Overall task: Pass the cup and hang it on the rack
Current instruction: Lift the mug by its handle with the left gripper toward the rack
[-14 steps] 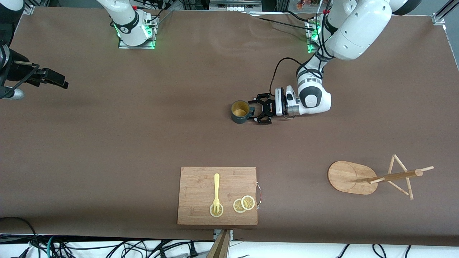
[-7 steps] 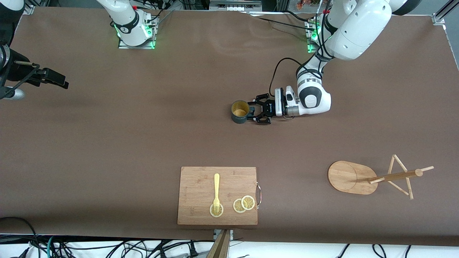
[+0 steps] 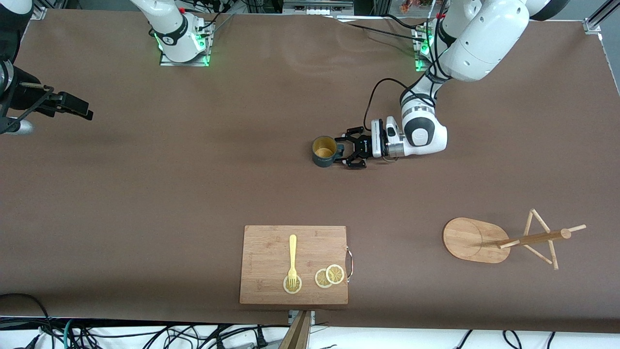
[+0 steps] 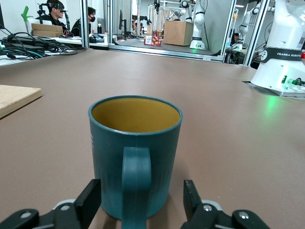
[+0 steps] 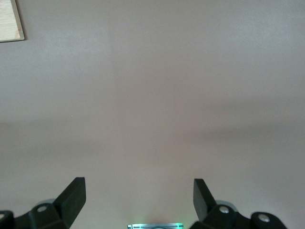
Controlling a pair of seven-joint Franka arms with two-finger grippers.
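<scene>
The dark teal cup point(image 3: 324, 150) with a yellowish inside stands upright mid-table, its handle point(image 4: 137, 181) turned toward my left gripper point(image 3: 347, 151). That gripper lies low and level at the cup. Its open fingers sit on either side of the handle and the cup's lower body point(image 4: 136, 152), with a gap showing at one finger point(image 4: 191, 195). The wooden rack point(image 3: 472, 240) sits nearer the front camera, toward the left arm's end. My right gripper point(image 3: 72, 106) waits open over the right arm's end of the table, with only bare cloth between its fingers point(image 5: 71, 195).
A wooden cutting board point(image 3: 293, 264) lies near the front edge, carrying a yellow fork point(image 3: 292, 257) and lemon slices point(image 3: 330, 276). Its corner shows in the left wrist view point(image 4: 14, 98) and the right wrist view point(image 5: 9, 21). The arm bases stand along the edge farthest from the front camera.
The left gripper's jaws have narrowed a little around the cup's handle. The cup stays in place, and the right arm has not moved.
</scene>
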